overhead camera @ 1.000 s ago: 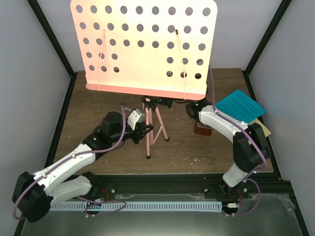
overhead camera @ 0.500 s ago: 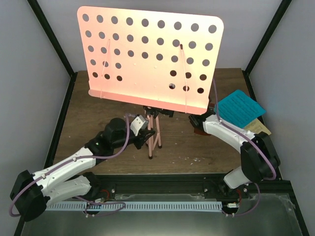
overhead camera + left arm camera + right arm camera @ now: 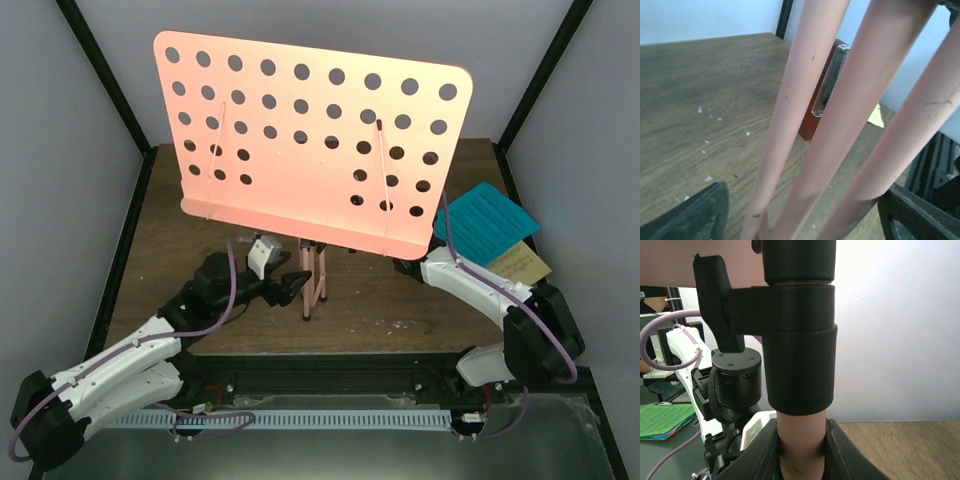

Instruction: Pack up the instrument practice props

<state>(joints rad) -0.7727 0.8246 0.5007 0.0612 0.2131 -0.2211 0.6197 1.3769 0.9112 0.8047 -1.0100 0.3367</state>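
Note:
The pink music stand stands mid-table, its hole-dotted desk (image 3: 310, 140) tilted and covering the back. Its three legs (image 3: 315, 285) are folded close together. My left gripper (image 3: 290, 288) is open around them; in the left wrist view the legs (image 3: 840, 125) run between its two dark fingers (image 3: 690, 220) without being squeezed. My right gripper (image 3: 801, 450) is shut on the stand's pink pole just under a black collar (image 3: 797, 365); the desk hides it from above. The reddish-brown metronome (image 3: 826, 85) stands behind the legs. Blue (image 3: 485, 222) and yellow (image 3: 522, 266) pages lie at the right.
Black frame posts (image 3: 110, 80) and pale walls close in the brown table (image 3: 170, 230) on three sides. A black rail (image 3: 340, 375) and a grey tray (image 3: 560, 440) run along the near edge. The right arm (image 3: 480, 290) reaches in under the desk's right corner.
My left gripper has opened off the tripod legs, which are now folded together. The desk has tilted and shifted right and nearer. The right arm has drawn back with the pole.

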